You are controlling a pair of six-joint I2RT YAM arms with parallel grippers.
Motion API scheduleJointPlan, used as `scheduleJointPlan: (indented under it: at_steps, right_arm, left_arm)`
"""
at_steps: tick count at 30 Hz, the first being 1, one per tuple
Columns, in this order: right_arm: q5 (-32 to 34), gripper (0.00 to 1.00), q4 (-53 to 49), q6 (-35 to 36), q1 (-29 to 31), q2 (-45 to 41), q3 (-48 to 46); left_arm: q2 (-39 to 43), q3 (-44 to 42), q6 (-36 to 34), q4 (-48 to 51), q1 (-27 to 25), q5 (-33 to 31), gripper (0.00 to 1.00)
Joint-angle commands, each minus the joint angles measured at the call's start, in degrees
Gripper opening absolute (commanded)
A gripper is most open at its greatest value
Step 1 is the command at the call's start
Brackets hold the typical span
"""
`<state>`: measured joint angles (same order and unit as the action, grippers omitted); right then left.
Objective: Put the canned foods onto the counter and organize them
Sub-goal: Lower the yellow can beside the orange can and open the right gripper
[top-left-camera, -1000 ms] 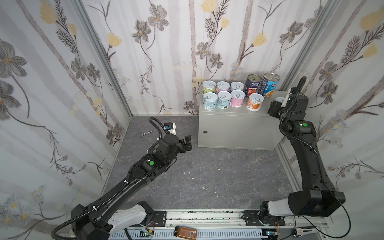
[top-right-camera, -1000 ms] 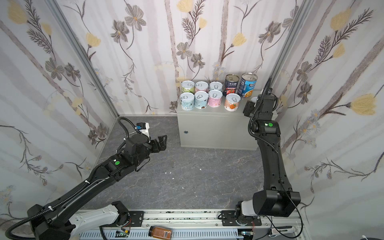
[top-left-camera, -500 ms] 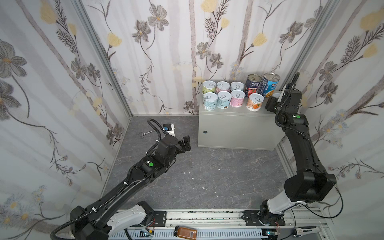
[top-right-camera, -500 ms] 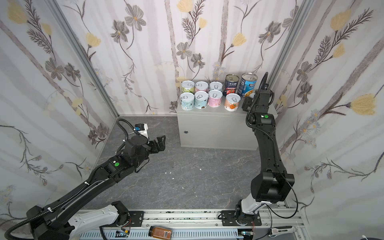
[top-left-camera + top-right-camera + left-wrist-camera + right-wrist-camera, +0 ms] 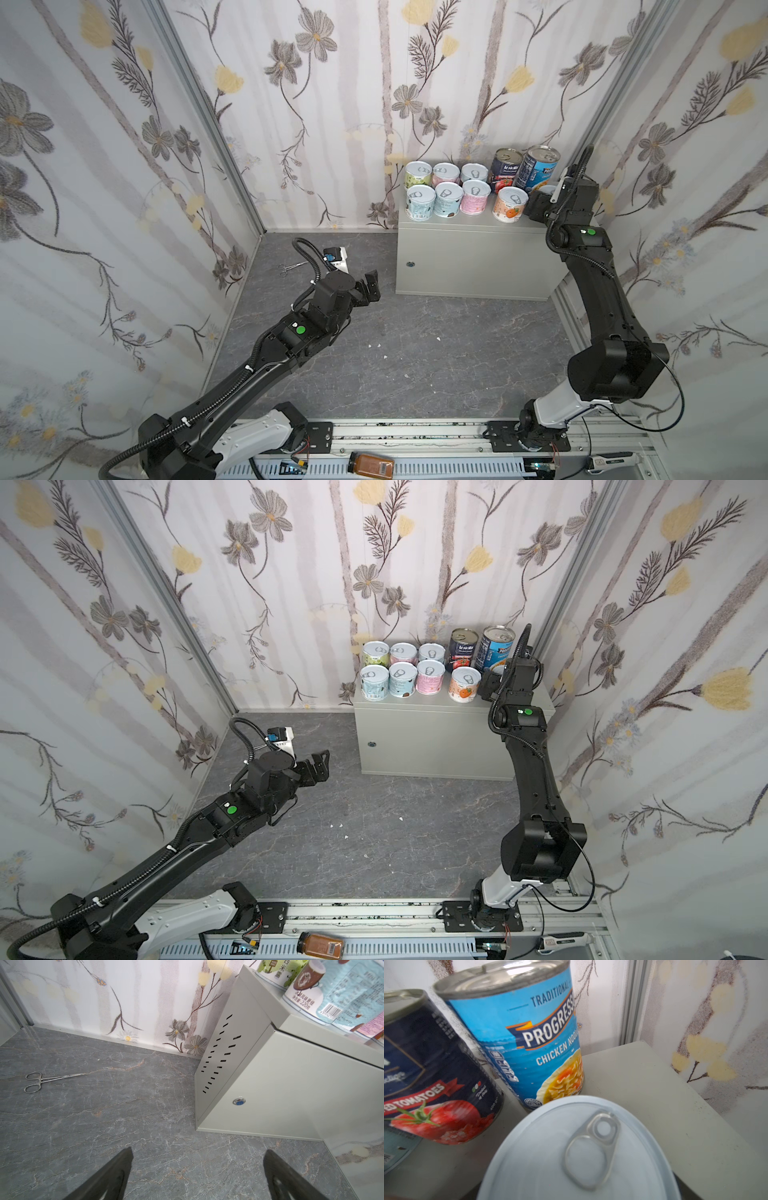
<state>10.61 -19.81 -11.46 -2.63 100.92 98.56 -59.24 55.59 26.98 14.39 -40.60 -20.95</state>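
my right gripper (image 5: 544, 198) sits at a short can (image 5: 581, 1147) on the counter (image 5: 643, 1084), at the right end of the front row. i cannot tell whether its jaws grip it or stand clear. the risk i see: backing off crooked drags it into the blue-labelled can (image 5: 529, 1043) just behind or the orange-labelled can (image 5: 510, 204) beside it, toppling one. the counter edge and the wall (image 5: 716, 1022) are near, so open room is above. my left gripper (image 5: 198, 1150) hangs wide open, empty, over the floor (image 5: 104, 1115).

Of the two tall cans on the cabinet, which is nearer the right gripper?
The blue Progresso soup can; the dark tomato can stands on its far side from the right gripper.
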Motion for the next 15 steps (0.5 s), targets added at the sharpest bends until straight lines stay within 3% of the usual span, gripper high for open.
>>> scheduleJointPlan:
  at_steps: [1, 15]
  right_arm:
    - [-0.6, 0.84, 3.6, 0.0, 0.0, 0.7, 0.5]
    - [-0.2, 0.93, 3.0, 0.6, -1.4, -3.0, 2.7]
  left_arm:
    - [0.7, -0.2, -0.1, -1.3, 0.0, -1.4, 1.0]
    - [0.8, 1.9, -0.6, -1.3, 0.1, -3.1, 1.0]
